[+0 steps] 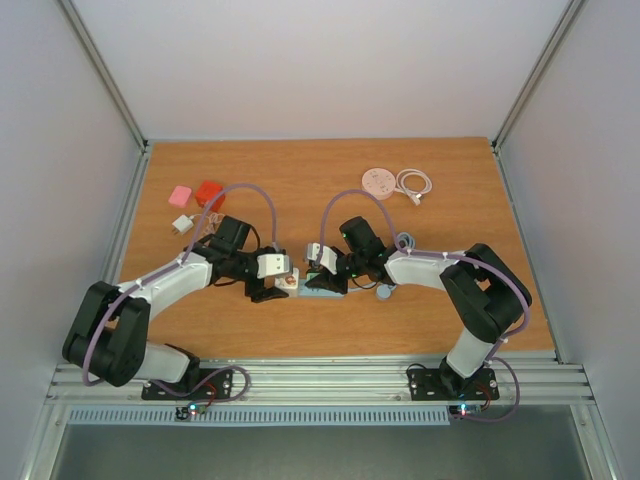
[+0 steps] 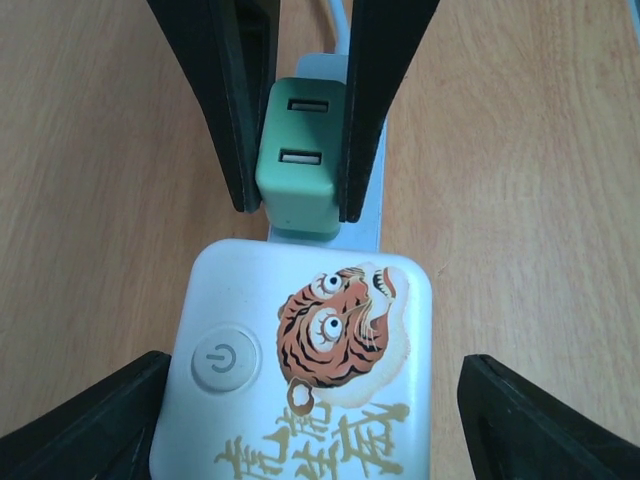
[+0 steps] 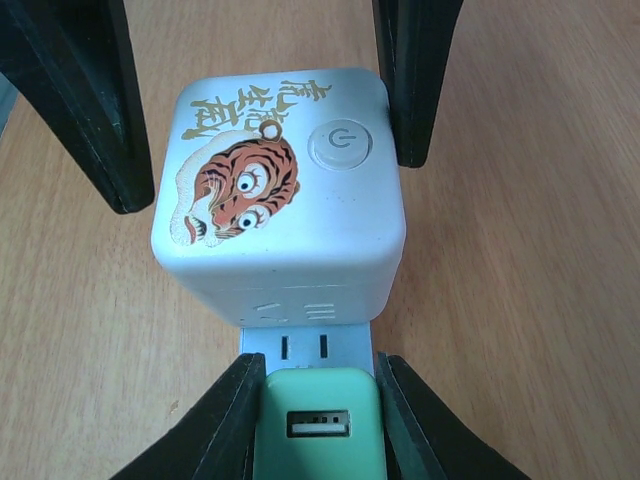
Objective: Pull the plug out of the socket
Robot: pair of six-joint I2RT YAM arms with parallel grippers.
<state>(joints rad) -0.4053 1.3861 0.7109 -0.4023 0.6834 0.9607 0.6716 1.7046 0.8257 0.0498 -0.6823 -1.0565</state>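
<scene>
Two hands meet over one small assembly near the middle of the worktop (image 1: 450, 200). A green plug (image 2: 300, 170) sits on a pale socket strip (image 3: 305, 345), and a white cube (image 3: 280, 190) (tiger print and a power button on top) stands just beside it. I cannot tell whether the strip runs under the cube or into it.

The right hand (image 3: 320, 372) is clamped on the plug, with one finger (image 2: 235, 120) flat against each long side. The left hand (image 2: 315, 362) is spread and straddles the cube. One of its fingers (image 3: 415, 90) touches the cube's edge or very nearly does, and the other stands apart, so it grips nothing.

As I judge it, the step in hand is the pull itself. To do it well, the strip must not rise with the plug, so the left hand would best close on the cube or bear down first. The pull should go straight off the strip's face, along the prongs and without a twist. A sideways tug could lever the strip up or let the smooth green sides slip from the grip.

From above, the left arm (image 1: 170, 280) and the right arm (image 1: 430, 268) lie low and reach inward with elbows bent. Their wrists are pitched down, so the hands face each other across the strip.
</scene>
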